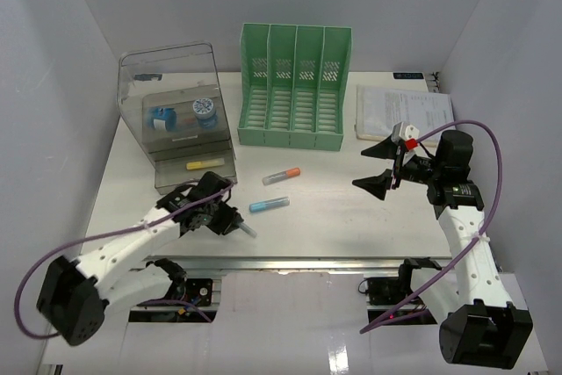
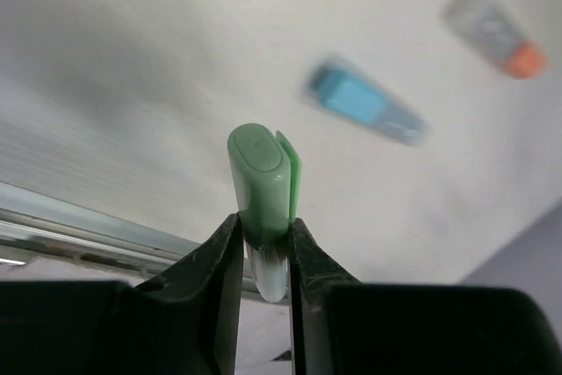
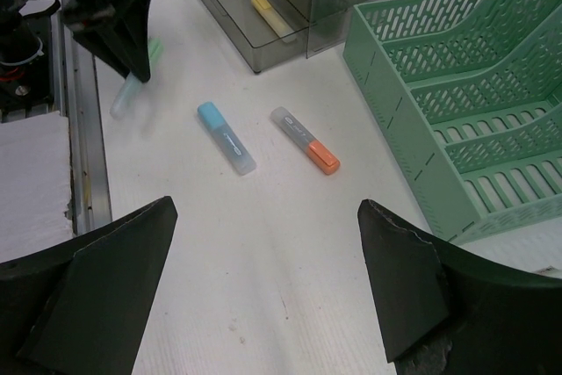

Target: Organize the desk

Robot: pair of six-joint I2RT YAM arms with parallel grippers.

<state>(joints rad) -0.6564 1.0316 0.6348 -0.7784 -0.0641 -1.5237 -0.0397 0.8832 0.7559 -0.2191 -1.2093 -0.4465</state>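
Observation:
The white desk (image 1: 351, 217) carries a blue-capped highlighter (image 1: 269, 205) and an orange-capped one (image 1: 282, 176) at its middle. My left gripper (image 1: 230, 221) is shut on a green-capped highlighter (image 2: 261, 177), held just above the desk near the front rail. The blue highlighter (image 2: 364, 103) and the orange one (image 2: 496, 32) lie beyond it. My right gripper (image 1: 379, 167) is wide open and empty, above the desk's right half. In the right wrist view the gripper (image 3: 265, 208) looks down at the blue highlighter (image 3: 226, 136) and the orange one (image 3: 306, 140).
A clear drawer box (image 1: 176, 103) stands back left, its lowest drawer open with a yellow highlighter (image 1: 204, 164) inside. A green file rack (image 1: 294, 85) stands at the back middle. Papers (image 1: 402, 111) lie back right. A silver rail (image 1: 290, 263) runs along the front edge.

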